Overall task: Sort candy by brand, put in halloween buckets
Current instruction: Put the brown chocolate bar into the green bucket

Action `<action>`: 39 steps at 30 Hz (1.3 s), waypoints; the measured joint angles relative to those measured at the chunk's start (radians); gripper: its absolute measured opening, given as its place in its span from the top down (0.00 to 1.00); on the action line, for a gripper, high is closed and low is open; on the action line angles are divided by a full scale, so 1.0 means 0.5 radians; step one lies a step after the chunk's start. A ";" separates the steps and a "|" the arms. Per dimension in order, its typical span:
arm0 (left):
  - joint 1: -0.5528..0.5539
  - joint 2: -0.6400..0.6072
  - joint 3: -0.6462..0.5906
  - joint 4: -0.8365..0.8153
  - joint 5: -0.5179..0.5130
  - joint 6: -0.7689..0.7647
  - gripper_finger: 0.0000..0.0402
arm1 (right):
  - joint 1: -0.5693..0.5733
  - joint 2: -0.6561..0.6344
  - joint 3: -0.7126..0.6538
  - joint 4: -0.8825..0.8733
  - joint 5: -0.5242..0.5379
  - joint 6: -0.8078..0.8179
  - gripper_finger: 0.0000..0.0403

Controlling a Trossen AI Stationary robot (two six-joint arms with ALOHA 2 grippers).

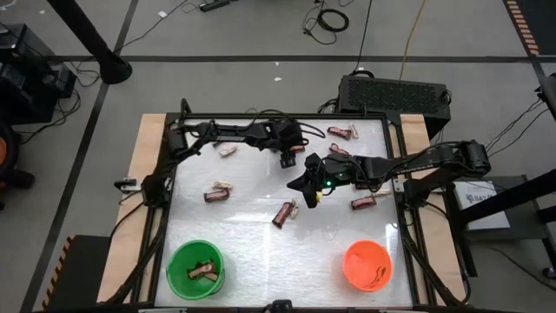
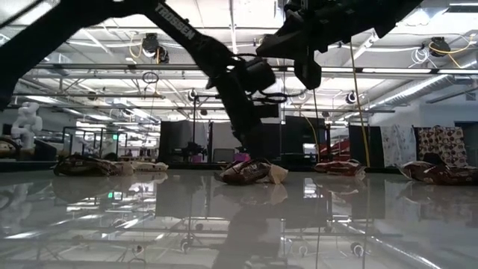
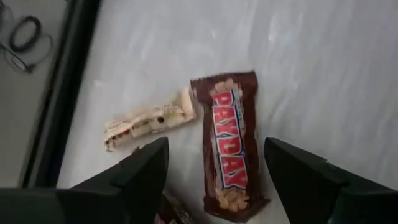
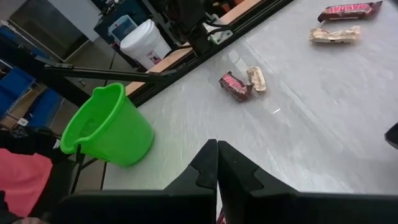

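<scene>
My left gripper [image 3: 216, 149] [image 1: 289, 159] is open and hangs low over the far middle of the table. Between its fingers in the left wrist view lie a dark brown bar [image 3: 229, 143] and a pale bar [image 3: 149, 123], both flat on the table and untouched. My right gripper [image 4: 217, 149] [image 1: 310, 193] is shut and raised above the table's middle. The green bucket [image 1: 176, 257] [image 4: 109, 127] stands at the near left with brown bars inside. The orange bucket [image 1: 349, 261] stands at the near right. My right gripper holds nothing between its shut fingers, which point down at a slant. Only a red-brown sliver of wrapper [image 4: 219, 217] shows below the fingertips. The candy lies on the table.
More candy lies scattered: a brown and pale pair [image 1: 285, 211] near the middle, another pair [image 1: 217, 191] to the left, a pale bar [image 1: 226, 149], bars by the far edge [image 1: 342, 132] and one on the right [image 1: 363, 202]. A black frame [image 1: 261, 118] rims the table.
</scene>
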 joint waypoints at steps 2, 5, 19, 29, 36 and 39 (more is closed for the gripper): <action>0.011 0.088 0.176 -0.254 -0.001 0.040 0.32 | 0.000 0.000 0.000 0.004 0.000 0.000 1.00; 0.026 0.215 0.444 -0.594 -0.002 0.159 0.32 | 0.000 0.000 0.000 0.002 -0.001 0.000 1.00; 0.058 0.336 0.699 -0.919 0.059 0.201 0.55 | 0.004 0.000 0.000 0.001 -0.006 0.051 1.00; 0.057 0.335 0.699 -0.953 0.049 0.153 0.78 | 0.027 0.000 0.000 0.001 -0.012 0.041 1.00; 0.053 0.299 0.697 -1.009 0.008 0.146 0.97 | 0.028 0.000 -0.001 0.001 -0.012 0.005 1.00; 0.053 0.231 0.701 -1.076 0.004 0.147 0.99 | 0.028 -0.023 -0.002 0.000 -0.013 0.002 1.00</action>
